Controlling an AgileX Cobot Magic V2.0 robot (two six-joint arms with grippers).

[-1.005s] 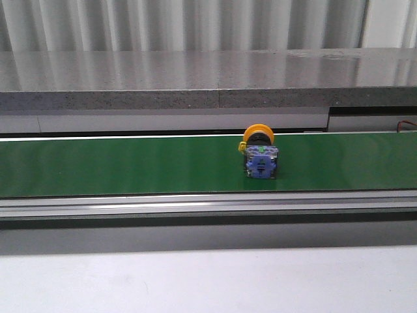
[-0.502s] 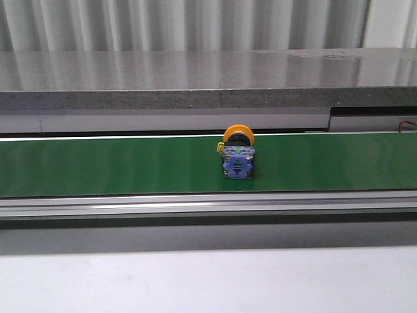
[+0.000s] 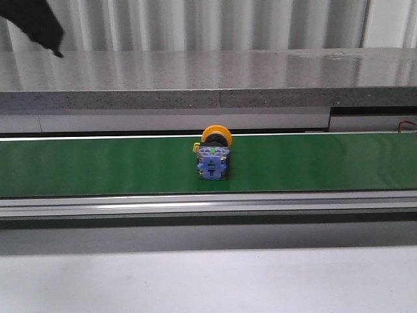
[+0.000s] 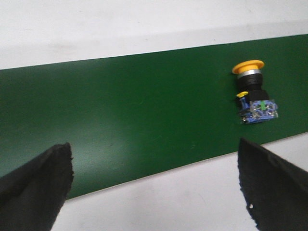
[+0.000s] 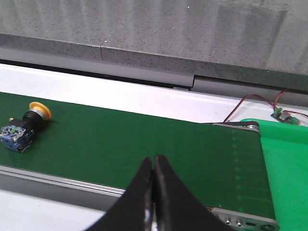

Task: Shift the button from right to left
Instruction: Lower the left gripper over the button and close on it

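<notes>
Button (image 3: 214, 159) is shown lying on the green belt (image 3: 98, 166), near its middle, untouched. Left gripper (image 4: 154, 185), fingers spread wide, is held above the belt; right gripper (image 5: 153, 179) is pressed together. Approach stage is judged; a descent over the button is called for.

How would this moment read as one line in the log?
button: lying on green belt | left pincer: open, empty | right pincer: shut, empty

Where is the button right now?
In the front view, the button lies on the green belt near its middle, untouched by either gripper.
</notes>
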